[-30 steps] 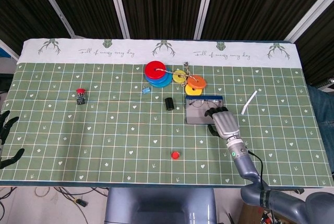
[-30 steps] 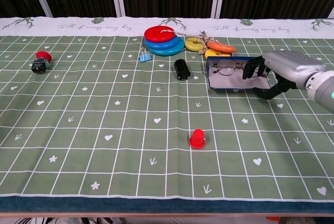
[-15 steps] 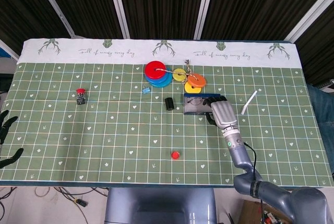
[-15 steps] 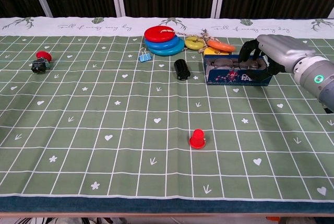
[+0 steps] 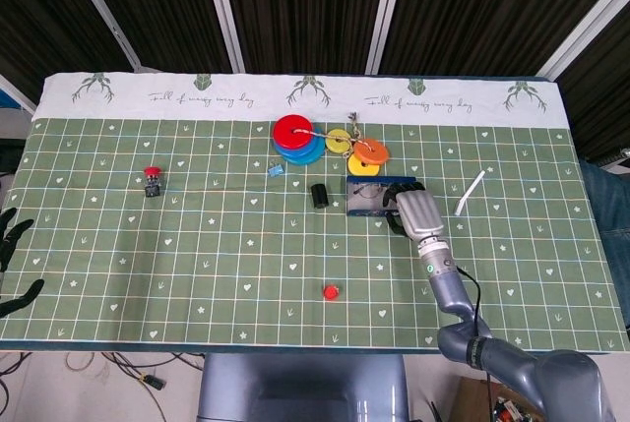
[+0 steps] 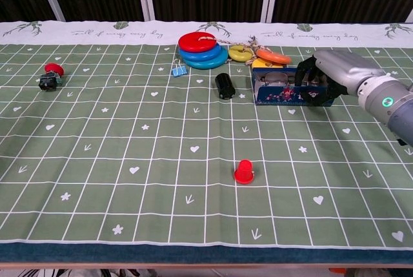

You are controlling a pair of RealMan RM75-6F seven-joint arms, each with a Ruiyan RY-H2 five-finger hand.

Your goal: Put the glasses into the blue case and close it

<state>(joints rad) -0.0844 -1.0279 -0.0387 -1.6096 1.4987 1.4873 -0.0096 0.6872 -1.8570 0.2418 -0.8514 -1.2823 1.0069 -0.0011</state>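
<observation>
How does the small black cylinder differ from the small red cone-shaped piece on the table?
The black cylinder is black and straight-sided; the red cone piece is red and widens at its base. The cylinder stands far back, just left of the blue case that the right hand grips; the cone stands alone nearer the front edge. Both stand on the green cloth, untouched.

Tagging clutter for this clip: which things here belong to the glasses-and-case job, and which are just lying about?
Part of the job: blue case, glasses inside it, right robot hand at the case.

Lying about: stacked rings, black cylinder, red cap, blue clip, red button, white stick, idle left robot hand.
</observation>
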